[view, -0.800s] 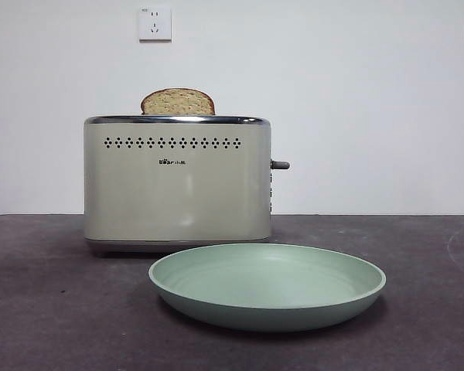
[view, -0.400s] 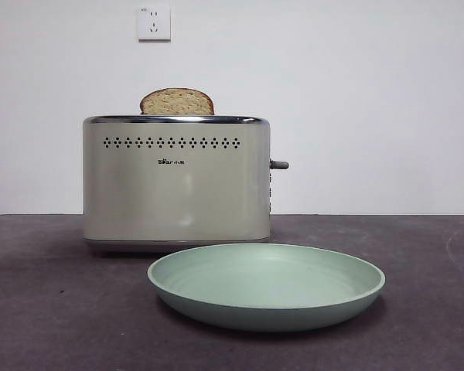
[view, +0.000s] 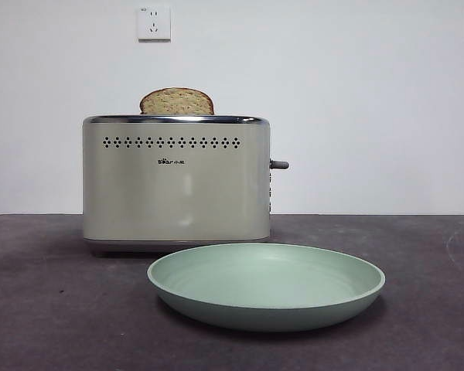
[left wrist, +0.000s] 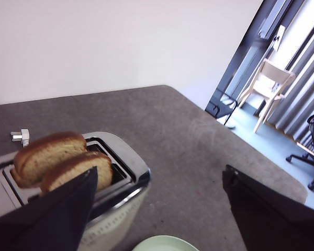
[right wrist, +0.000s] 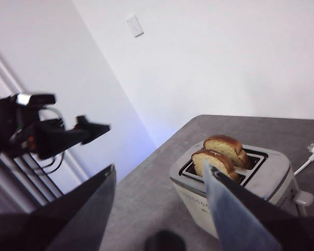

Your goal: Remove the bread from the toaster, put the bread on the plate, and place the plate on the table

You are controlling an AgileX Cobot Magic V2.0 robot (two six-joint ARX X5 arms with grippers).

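Nothing is done yet: the bread (view: 176, 101) is still sitting in the toaster (view: 176, 182), the plate (view: 266, 284) is waiting empty, both grippers are hanging wide.

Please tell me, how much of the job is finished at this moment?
Nothing looks done. The bread stands in the toaster, and the plate lies bare on the table. Nothing is in hand: the left gripper and right gripper hang open. Taking the bread, plating it and placing the plate all remain.
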